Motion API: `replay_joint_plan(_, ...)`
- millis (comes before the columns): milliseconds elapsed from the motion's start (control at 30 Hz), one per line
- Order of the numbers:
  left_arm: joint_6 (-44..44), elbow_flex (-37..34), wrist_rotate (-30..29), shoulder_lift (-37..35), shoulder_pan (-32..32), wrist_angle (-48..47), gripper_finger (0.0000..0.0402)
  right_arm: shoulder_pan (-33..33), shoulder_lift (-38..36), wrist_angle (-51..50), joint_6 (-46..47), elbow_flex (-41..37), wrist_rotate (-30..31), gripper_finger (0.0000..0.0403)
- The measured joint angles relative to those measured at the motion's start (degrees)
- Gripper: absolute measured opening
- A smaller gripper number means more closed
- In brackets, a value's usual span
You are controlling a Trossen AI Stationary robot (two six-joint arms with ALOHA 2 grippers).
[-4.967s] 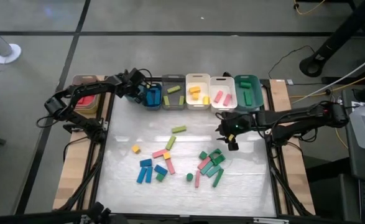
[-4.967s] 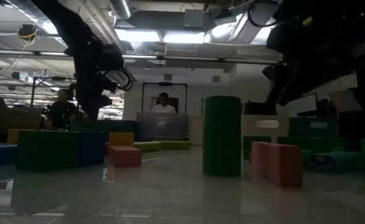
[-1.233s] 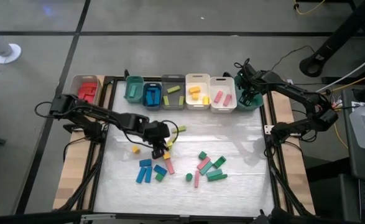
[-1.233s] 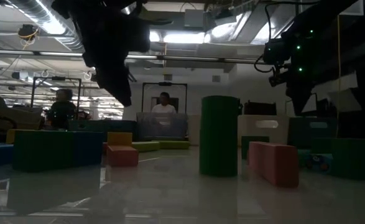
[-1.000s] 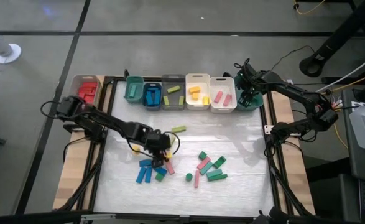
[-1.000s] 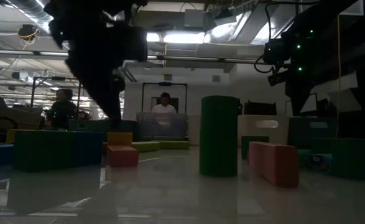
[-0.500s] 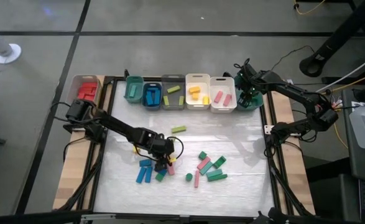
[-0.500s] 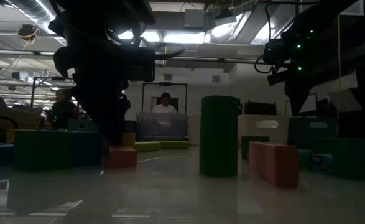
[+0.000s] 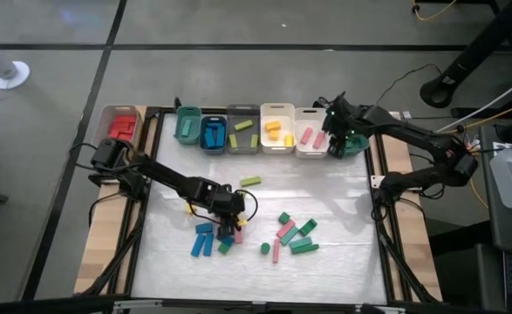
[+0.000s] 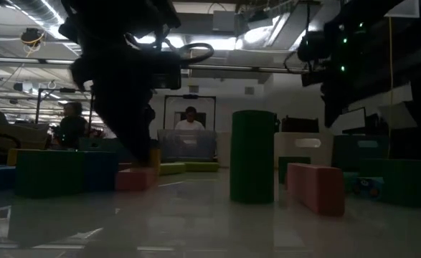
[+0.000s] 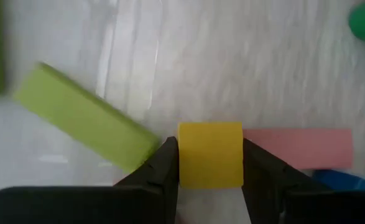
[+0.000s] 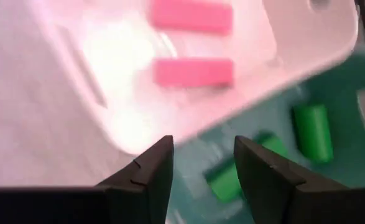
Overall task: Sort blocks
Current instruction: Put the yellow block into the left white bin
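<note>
My left gripper (image 9: 232, 220) is down among the loose blocks at mid table, shut on a yellow cube (image 11: 210, 154). A pink bar (image 11: 297, 148) and a lime bar (image 11: 86, 118) lie right beside the cube. More blue (image 9: 203, 242), pink and dark green blocks (image 9: 295, 235) lie on the table near it. My right gripper (image 9: 336, 139) is open and empty. It hangs over the edge between the white bin holding pink bars (image 12: 191, 71) and the teal bin holding green blocks (image 12: 309, 130). My left gripper pinches the yellow cube's two opposite side faces (image 11: 183, 155) between its two fingers, coming from above and pointing down. The cube sits square between the fingers, next to the pink bar. Whether it is off the table I cannot tell.
A row of bins stands along the far edge: tan with red blocks (image 9: 120, 125), teal (image 9: 188, 122), blue (image 9: 213, 133), grey with lime (image 9: 243, 131), white with yellow (image 9: 277, 128). A lime bar (image 9: 250, 181) and a green cylinder (image 9: 265, 249) lie loose. People show beyond the table.
My left gripper has gone toward the table's near edge and down into the block cluster, ending around the yellow cube. My right gripper has moved toward the table's far edge, from over the open table to between the teal bin and the white bin with pink bars.
</note>
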Motion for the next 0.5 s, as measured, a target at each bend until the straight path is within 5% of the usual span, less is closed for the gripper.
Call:
replay_joint_plan(267, 10.7, 3.7, -0.2, -3.9, 6.4, 2.0, 0.0115, 13.0, -1.8, 3.1, 9.1, 0.0, -0.1, 0.0170)
replay_joint_plan(500, 26.1, 4.2, -0.9, -3.6, 16.3, 16.2, 0.0117, 23.8, -1.5, 3.6, 20.0, 0.0, -0.1, 0.0170)
